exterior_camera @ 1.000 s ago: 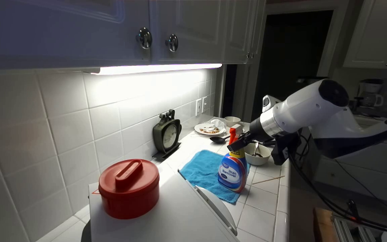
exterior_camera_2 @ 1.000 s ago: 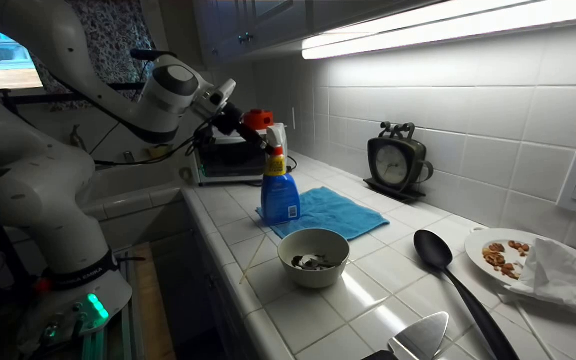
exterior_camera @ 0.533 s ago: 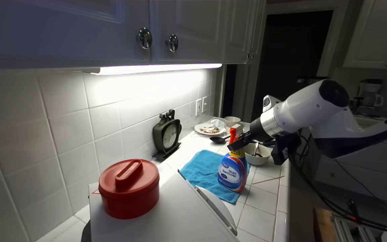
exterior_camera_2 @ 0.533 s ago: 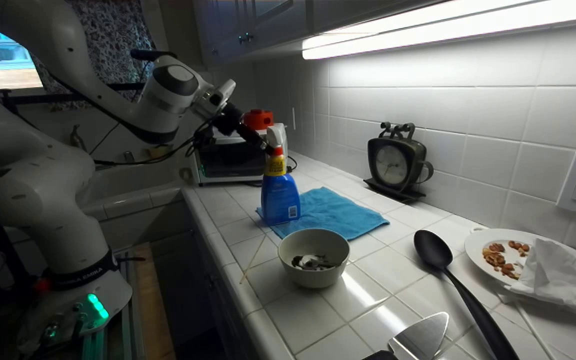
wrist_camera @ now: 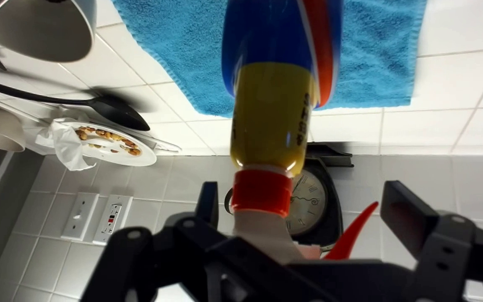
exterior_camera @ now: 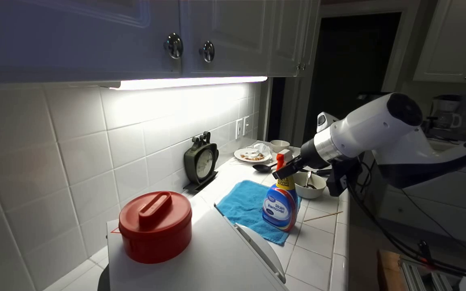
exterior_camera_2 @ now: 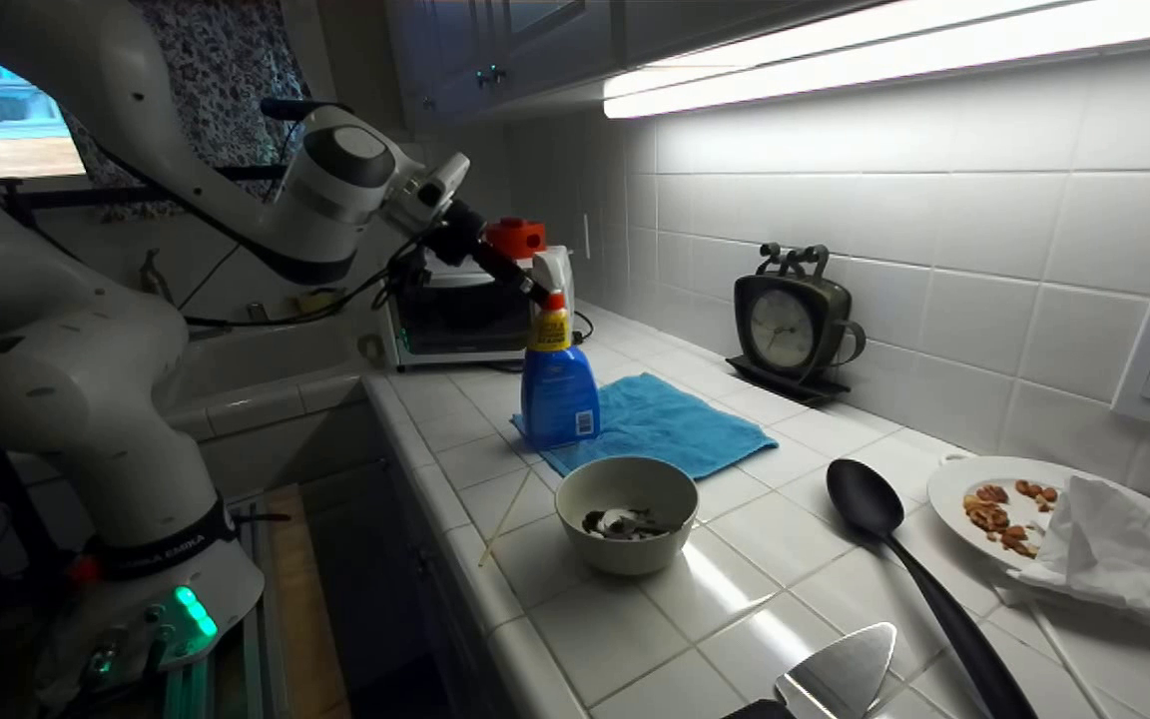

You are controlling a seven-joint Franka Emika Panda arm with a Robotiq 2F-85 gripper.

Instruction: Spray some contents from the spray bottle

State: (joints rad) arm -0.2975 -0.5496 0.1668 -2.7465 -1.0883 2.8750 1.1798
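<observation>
- There's your spray bottle [exterior_camera: 276,208], upright at the edge of the blue cloth [exterior_camera: 241,202] on the tiled counter [exterior_camera: 312,258].
- Your gripper [wrist_camera: 307,206] is right up at its top, jaws spread wide!
- Look through the wrist view: spray head [wrist_camera: 258,230] and red trigger [wrist_camera: 350,237] sit between them.
- Whether you're touching the bottle, you can't tell.
- Near it in an exterior view, a bowl [exterior_camera_2: 625,557].

In an exterior view the spray bottle [exterior_camera: 281,195] stands upright on the counter [exterior_camera: 316,248], on the right part of the blue cloth [exterior_camera: 241,204], its front label [exterior_camera: 276,208] reading "Stain Remover". Body blue, neck [wrist_camera: 271,113] yellow, collar [wrist_camera: 262,193] red, head [wrist_camera: 263,233] whitish; the red trigger [wrist_camera: 352,233] juts out.
</observation>
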